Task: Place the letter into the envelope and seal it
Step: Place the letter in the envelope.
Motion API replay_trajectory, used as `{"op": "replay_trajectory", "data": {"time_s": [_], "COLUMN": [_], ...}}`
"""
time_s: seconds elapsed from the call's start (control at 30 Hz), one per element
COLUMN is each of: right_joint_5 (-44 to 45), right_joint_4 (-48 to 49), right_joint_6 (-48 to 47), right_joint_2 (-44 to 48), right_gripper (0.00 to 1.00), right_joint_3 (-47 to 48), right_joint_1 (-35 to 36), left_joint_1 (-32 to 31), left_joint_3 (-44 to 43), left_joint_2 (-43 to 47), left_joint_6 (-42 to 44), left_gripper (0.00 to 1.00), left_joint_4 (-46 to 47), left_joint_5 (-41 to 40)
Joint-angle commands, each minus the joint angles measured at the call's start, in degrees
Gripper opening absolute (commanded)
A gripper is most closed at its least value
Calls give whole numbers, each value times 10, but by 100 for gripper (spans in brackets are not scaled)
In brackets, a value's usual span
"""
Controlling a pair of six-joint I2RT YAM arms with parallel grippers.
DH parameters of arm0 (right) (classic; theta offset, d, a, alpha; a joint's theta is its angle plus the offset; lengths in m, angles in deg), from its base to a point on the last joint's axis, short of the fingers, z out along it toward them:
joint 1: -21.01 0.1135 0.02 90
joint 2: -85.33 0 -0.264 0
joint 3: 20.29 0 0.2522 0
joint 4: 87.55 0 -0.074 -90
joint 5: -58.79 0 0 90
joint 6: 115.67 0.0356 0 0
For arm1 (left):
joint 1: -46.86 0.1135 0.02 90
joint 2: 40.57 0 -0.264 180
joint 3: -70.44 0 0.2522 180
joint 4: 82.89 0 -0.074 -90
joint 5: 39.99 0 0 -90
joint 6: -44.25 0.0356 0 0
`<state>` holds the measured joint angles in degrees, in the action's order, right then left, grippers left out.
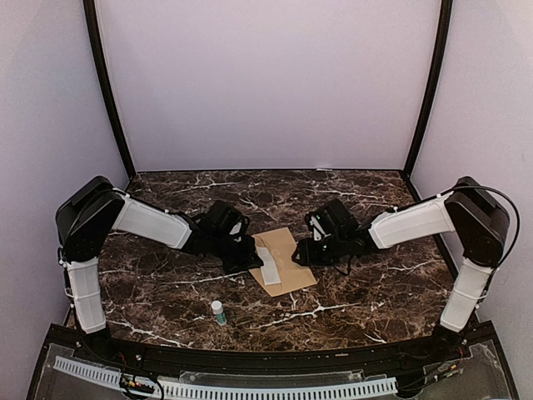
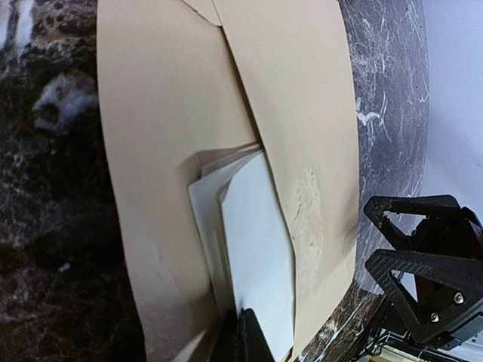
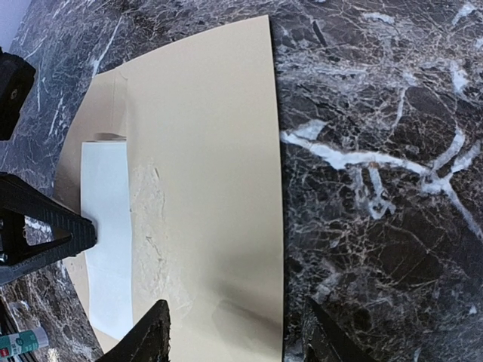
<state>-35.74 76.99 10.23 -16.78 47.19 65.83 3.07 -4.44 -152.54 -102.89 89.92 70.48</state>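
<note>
The tan envelope (image 1: 287, 265) lies flat mid-table with its flap (image 3: 204, 173) open; a rough whitish strip runs along the pocket's mouth. The white folded letter (image 2: 256, 241) is partly tucked into the pocket (image 2: 158, 151). My left gripper (image 2: 245, 335) is shut, pinching the letter's near edge (image 1: 268, 265). Low over the envelope's right edge, my right gripper (image 3: 238, 339) is open. One of its fingers (image 3: 155, 335) is above the paper, the other above the marble. It holds nothing.
A small glue stick (image 1: 218, 312) with a white cap stands on the dark marble table (image 1: 375, 283) in front of the envelope, also at the right wrist view's lower left corner (image 3: 19, 343). Lilac walls enclose the table's back and sides.
</note>
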Motion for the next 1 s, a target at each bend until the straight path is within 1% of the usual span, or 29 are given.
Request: {"op": "replay_trajectory", "data": {"time_s": [0.0, 0.47, 0.97], "right_joint_5": [-12, -61, -70], "right_joint_4": [34, 54, 59], "right_joint_6": [-7, -3, -2], "right_joint_2": [-16, -31, -27], "right_gripper": [55, 55, 54], "right_joint_3": [18, 11, 11], "right_joint_1": [-7, -7, -6], "left_joint_1": [-3, -3, -12], "left_joint_3": [-5, -5, -24], "left_joint_2": [-1, -7, -30], "left_joint_6": [7, 2, -16], "left_gripper": [0, 0, 0], "left_joint_4": [3, 12, 34], "left_joint_5": [5, 9, 18]}}
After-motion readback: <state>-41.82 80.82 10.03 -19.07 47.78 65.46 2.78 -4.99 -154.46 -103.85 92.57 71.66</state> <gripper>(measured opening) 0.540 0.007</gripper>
